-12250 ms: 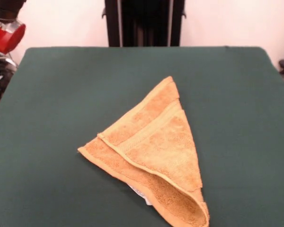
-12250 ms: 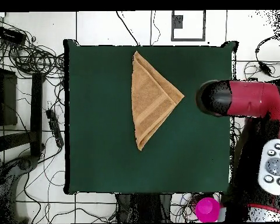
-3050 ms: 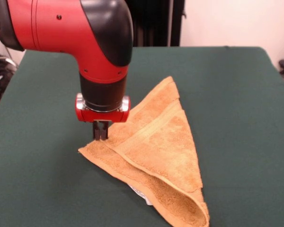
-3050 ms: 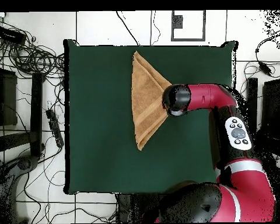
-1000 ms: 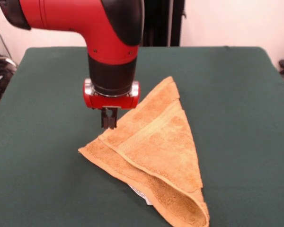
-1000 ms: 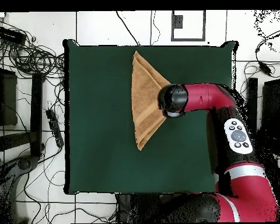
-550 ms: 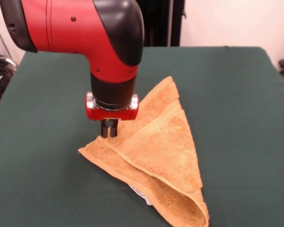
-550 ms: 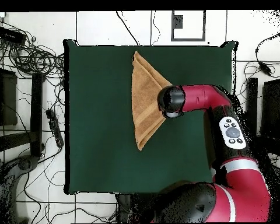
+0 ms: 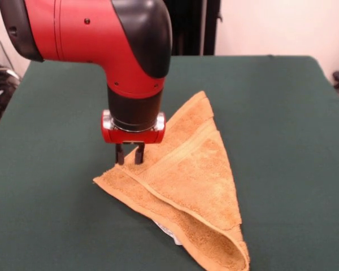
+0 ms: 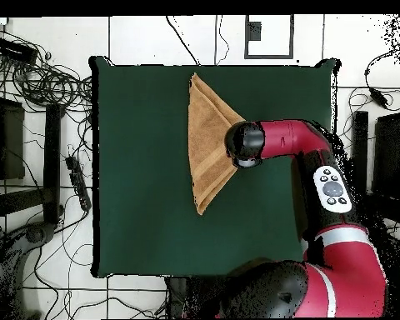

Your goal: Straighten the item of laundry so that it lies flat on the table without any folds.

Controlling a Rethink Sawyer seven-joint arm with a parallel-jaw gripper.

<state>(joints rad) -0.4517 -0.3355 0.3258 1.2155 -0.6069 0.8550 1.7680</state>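
The tool (image 9: 130, 154) hangs straight down from the red and black arm (image 9: 96, 34), its two dark fingers (image 9: 120, 153) set a little apart with a clear gap between them. It holds nothing; the fingertips stand just at the corner of the towel's (image 9: 186, 180) upper layer, and whether they touch the cloth cannot be told. The towel lies folded into a triangle on the green surface (image 9: 282, 141), near its middle, a white tag (image 9: 168, 233) peeping from under its near edge. In the overhead view the arm's head (image 10: 243, 144) covers the triangle's side corner.
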